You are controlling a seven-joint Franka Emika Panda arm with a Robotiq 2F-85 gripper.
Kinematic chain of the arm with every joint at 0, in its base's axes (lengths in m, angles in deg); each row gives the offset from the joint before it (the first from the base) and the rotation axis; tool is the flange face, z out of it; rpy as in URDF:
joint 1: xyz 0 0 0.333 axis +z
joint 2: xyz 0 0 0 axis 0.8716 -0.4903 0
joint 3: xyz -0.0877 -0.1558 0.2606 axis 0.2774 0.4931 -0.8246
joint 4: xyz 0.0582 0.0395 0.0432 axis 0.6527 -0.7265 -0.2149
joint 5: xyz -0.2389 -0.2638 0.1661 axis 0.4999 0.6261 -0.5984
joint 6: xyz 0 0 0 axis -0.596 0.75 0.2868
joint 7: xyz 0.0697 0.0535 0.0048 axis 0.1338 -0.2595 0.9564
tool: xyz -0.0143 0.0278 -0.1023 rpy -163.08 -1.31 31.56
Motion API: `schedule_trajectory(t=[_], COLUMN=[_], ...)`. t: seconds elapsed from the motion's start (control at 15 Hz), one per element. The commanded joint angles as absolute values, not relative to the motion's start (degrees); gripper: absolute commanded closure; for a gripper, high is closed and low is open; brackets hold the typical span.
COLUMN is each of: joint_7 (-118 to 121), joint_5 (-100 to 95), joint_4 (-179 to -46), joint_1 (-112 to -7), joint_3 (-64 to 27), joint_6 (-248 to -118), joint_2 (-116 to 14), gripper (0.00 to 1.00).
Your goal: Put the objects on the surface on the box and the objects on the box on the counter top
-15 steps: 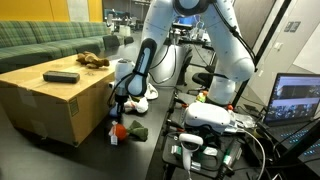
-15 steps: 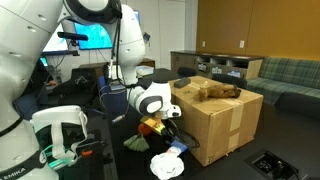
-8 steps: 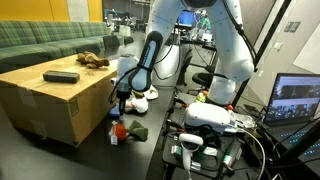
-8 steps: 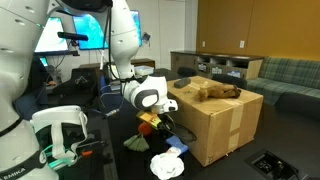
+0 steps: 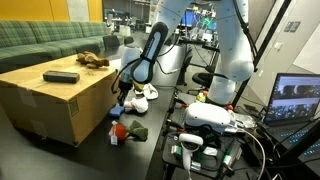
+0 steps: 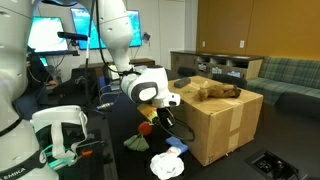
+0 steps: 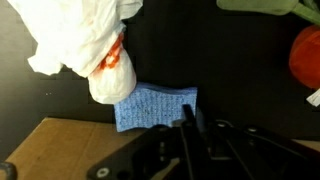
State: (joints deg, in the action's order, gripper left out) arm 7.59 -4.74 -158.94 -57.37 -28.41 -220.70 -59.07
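A cardboard box [image 5: 45,100] [image 6: 215,125] carries a black flat object [image 5: 62,76] [image 6: 182,83] and a brown object [image 5: 95,60] [image 6: 216,91]. On the dark surface beside it lie a red-orange object [image 5: 118,130] [image 6: 147,128] [image 7: 306,55], a green object [image 5: 138,131] [image 6: 134,144], a white cloth [image 5: 140,100] [image 6: 165,164] [image 7: 85,40] and a blue cloth [image 6: 178,148] [image 7: 155,106]. My gripper [image 5: 122,97] [image 6: 162,115] [image 7: 188,122] hangs above these things next to the box's side. Its fingers look pressed together, with nothing seen between them.
A white device with cables [image 5: 210,118] [image 6: 55,135] stands on the dark surface. A laptop [image 5: 295,98] is open in an exterior view. A green sofa [image 5: 45,40] [image 6: 285,75] stands behind the box. The box corner [image 7: 55,150] shows in the wrist view.
The arm has lifted, and the gripper has risen away from the things on the dark surface. The objects on the box and the surface have not moved.
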Motion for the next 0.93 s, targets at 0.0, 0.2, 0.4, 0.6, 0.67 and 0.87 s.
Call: schedule_trajectory(t=[0.0, 0.2, 0.4, 0.6, 0.67, 0.87], joint_7=[4.09, 3.56, 2.98, 2.58, 2.47, 2.83], joint_5=[-8.27, -10.36, -11.24, -10.68, -10.49, -9.87], joint_4=[-158.27, -156.85, -155.64, -154.17, -153.69, -152.22], joint_1=[-57.86, -58.65, -58.94, -58.34, -58.08, -57.86], joint_3=[-28.83, -29.99, -30.42, -29.37, -28.98, -27.78], joint_6=[-222.75, -223.48, -225.71, -228.97, -229.86, -232.88], joint_2=[-60.35, -62.80, -65.22, -68.08, -68.87, -71.45], gripper=[0.54, 0.32, 0.10, 0.00, 0.00, 0.00])
